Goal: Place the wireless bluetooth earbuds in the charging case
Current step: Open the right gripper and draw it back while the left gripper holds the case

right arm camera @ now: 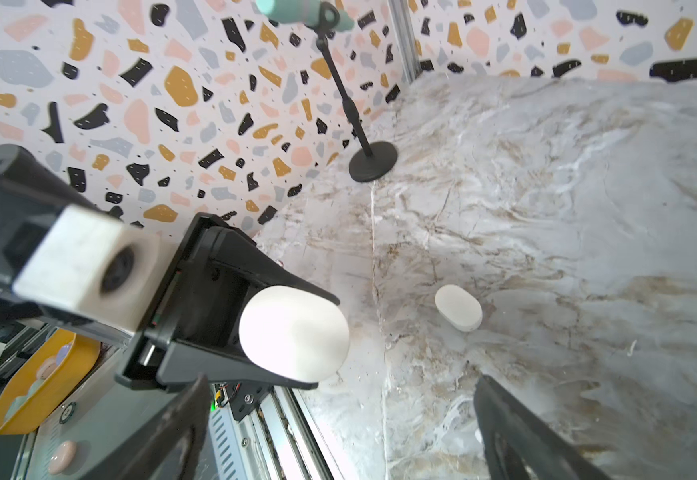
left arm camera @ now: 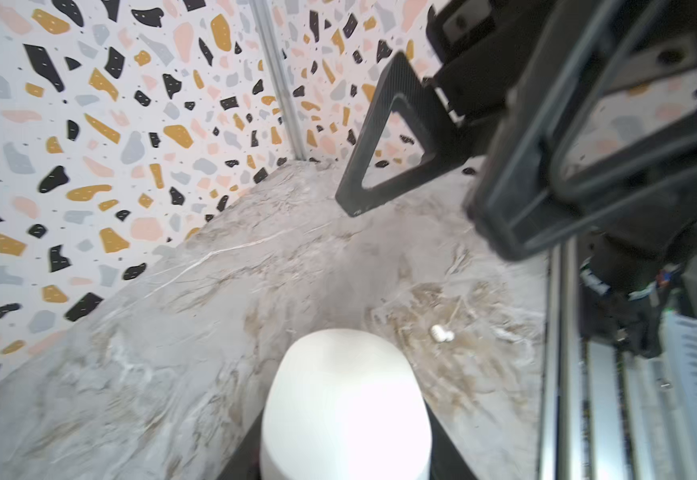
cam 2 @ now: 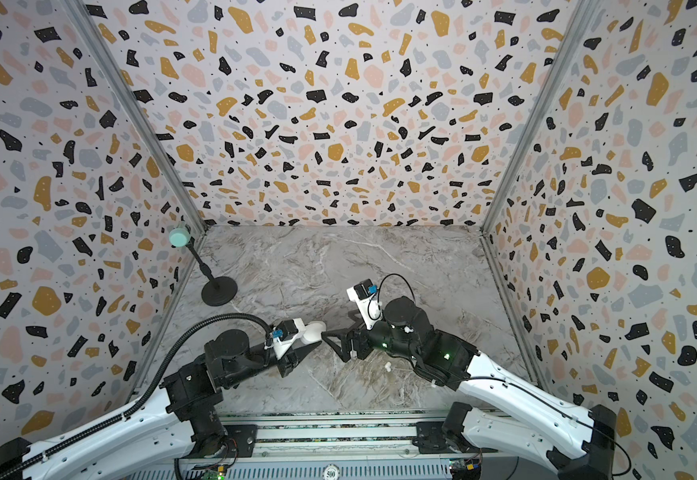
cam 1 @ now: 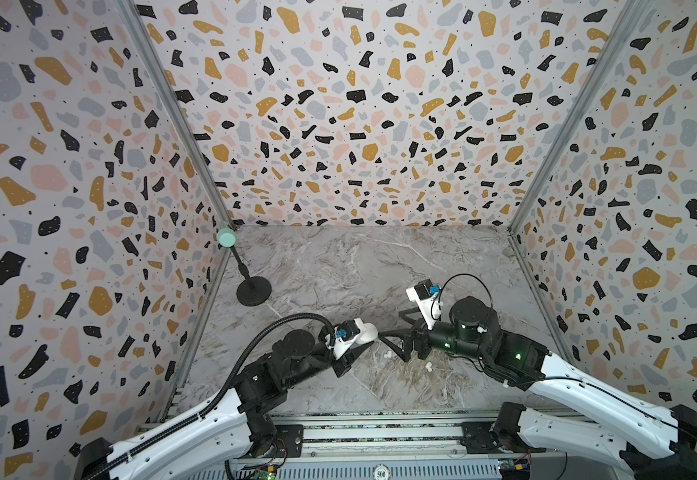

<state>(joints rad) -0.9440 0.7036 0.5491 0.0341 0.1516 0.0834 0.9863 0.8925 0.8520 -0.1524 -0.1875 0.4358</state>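
- My left gripper (right arm camera: 282, 330) is clamped on a white charging case (left arm camera: 346, 407). It seems to hold the case clear of the counter (cam 1: 338, 266), near the middle and toward the front edge.
- The held case reads as a smooth, closed pebble. I see no raised lid and no earbud in it, though part of it is hidden from me.
- My right gripper (cam 1: 390, 324) stands just beside that case, jaws spread wide with nothing between them.
- The earbuds (cam 1: 388, 354) lie loose on the counter, nearer the front edge than the right gripper. I make out a white speck or two there and a further bud (cam 1: 429, 366) a little to the right. I cannot find any more.
- A second case (right arm camera: 459, 307) lies flat on the counter, apart from the held one. It also looks shut, as far as I can tell.
- My reading is that the task is at an early stage: one case is in hand and nothing is inserted. I have yet to open the lid, pick up each bud and seat it, then see to the second case.
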